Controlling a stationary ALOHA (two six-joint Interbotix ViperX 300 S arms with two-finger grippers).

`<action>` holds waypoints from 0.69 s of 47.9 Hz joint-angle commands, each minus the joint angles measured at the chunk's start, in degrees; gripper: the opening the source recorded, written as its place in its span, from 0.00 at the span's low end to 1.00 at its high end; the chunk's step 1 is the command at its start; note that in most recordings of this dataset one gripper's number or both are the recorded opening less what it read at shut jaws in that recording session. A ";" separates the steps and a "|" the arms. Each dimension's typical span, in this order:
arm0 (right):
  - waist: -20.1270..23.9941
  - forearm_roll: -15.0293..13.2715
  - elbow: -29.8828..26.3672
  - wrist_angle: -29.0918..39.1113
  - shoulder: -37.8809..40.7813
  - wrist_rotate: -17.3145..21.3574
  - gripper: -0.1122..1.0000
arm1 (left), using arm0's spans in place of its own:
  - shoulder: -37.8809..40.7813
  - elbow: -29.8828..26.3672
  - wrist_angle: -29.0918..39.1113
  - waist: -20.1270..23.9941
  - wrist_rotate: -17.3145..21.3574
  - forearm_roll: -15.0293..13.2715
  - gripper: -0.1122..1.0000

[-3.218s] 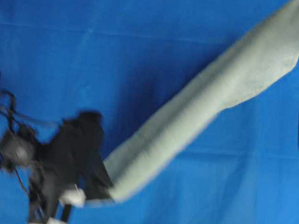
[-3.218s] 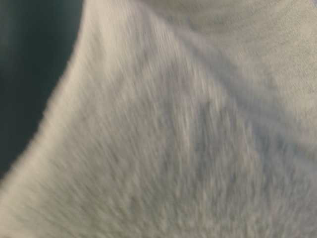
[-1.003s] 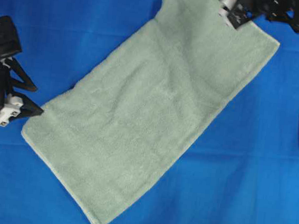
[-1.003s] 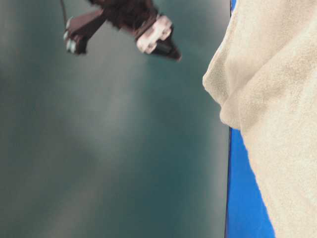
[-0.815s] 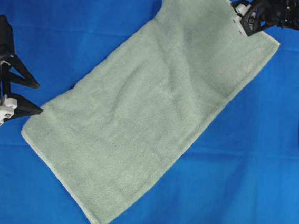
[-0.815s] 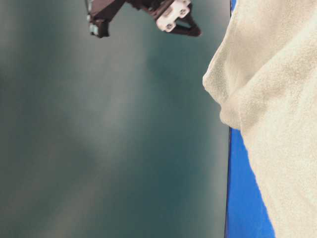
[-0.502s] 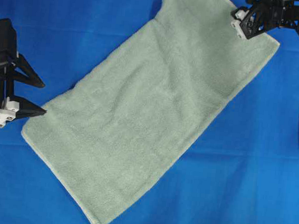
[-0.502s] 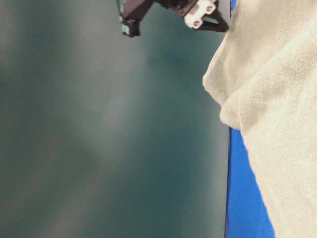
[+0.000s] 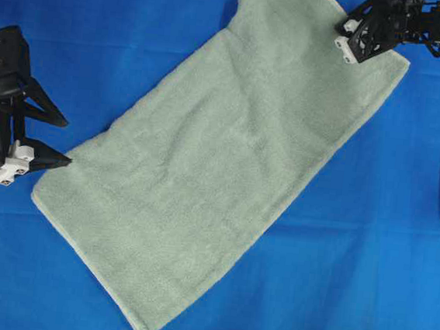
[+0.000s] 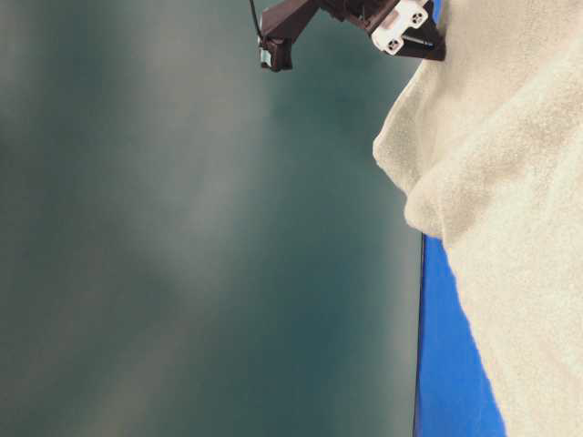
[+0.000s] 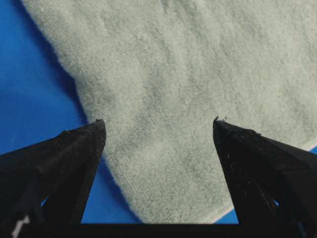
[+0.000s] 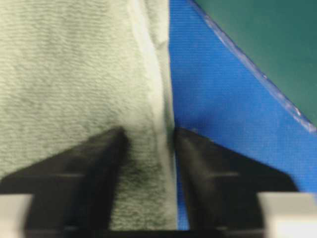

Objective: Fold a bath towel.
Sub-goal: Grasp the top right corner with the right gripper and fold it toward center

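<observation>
Blue cloth (image 9: 100, 29) is covering the whole work surface, and the towel (image 9: 221, 149) is lying flat on it, running diagonally from the lower left to the upper right. Your right gripper (image 9: 355, 39) is sitting at the towel's far right edge, its jaws narrowed either side of the pale hem (image 12: 148, 74); you cannot tell whether they are pinching it yet. Your left gripper (image 9: 59, 140) is standing wide open with nothing in it, tips bracketing the near left corner. Risk as judged: if you are closing on the hem alone, the terry may be slipping out on the lift; if you are lifting one end first, the fold may be skewing. No containers are showing anywhere.
</observation>
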 commanded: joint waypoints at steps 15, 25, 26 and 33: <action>-0.35 1.93 2.02 1.05 -1.85 0.53 0.16 | 0.18 -0.44 -0.18 0.26 0.35 0.18 0.83; 1.41 3.08 2.29 7.56 -9.84 0.53 0.16 | -0.35 -0.44 -0.09 0.26 0.35 -0.09 0.83; 1.93 3.25 2.20 8.17 -10.99 0.53 0.16 | -0.35 -0.44 0.00 0.26 0.35 -0.09 0.83; 8.70 6.77 1.41 12.48 -17.67 0.53 0.16 | -0.44 -0.53 -0.09 0.26 0.35 -0.09 0.82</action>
